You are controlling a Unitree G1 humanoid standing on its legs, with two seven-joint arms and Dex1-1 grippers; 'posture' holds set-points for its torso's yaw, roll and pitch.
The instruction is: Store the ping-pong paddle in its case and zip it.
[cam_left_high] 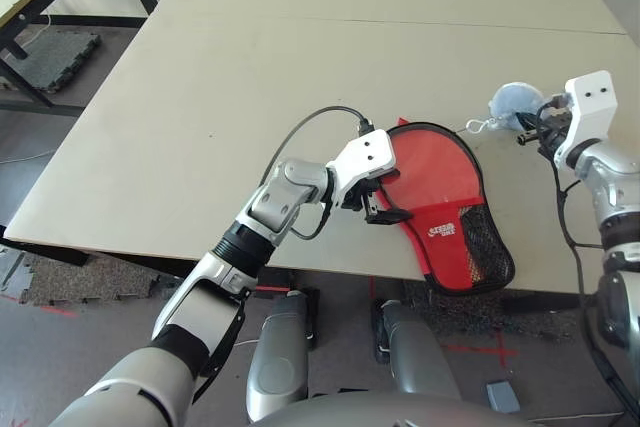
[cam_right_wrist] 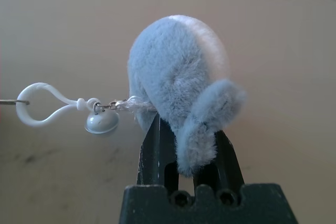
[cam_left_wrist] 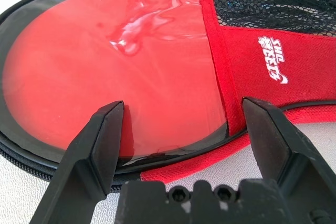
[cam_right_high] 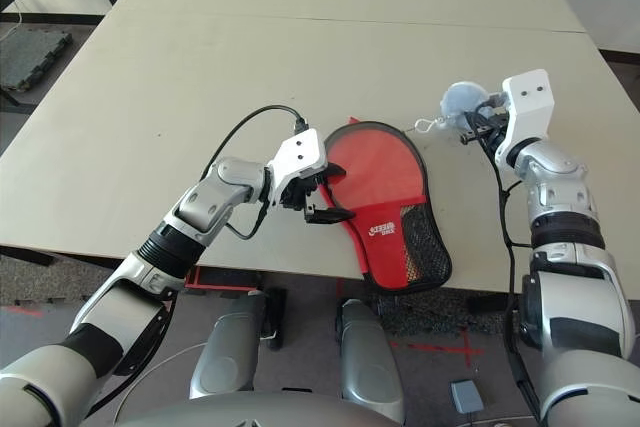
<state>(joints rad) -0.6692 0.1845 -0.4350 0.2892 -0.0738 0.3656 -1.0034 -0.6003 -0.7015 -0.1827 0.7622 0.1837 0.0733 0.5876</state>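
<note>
- The left gripper (cam_left_high: 378, 202) sits at the left edge of the case (cam_left_high: 450, 212), its two black fingers (cam_left_wrist: 94, 150) spread wide apart and holding nothing. The left wrist view shows them straddling the rim near where the round part narrows. My reading is that it is placed there to pin or steady the case while the zip is drawn.
- The case lies flat on the pale surface (cam_left_high: 200, 127), close to the near edge, with its mesh pocket and white lettering toward the robot. That leaves the zip rim within reach of both arms.
- The ping-pong paddle (cam_left_wrist: 110, 72) is inside the case: its round red face shows under a glossy clear panel, ringed by the black trim. The handle is hidden beneath the red fabric. So storing looks done, and zipping appears to be what remains.
- The zip teeth show along the rim in the left wrist view, but whether that stretch is shut cannot be told.
- A white clip (cam_right_wrist: 39, 103) with a small bell links a fine wire to the fluffy blue-grey charm (cam_right_wrist: 176, 77), probably the zip's pull.
- The right gripper (cam_left_high: 535, 132), right of the case, is clamped on that charm, likely as a soft handle for dragging the slider.
</note>
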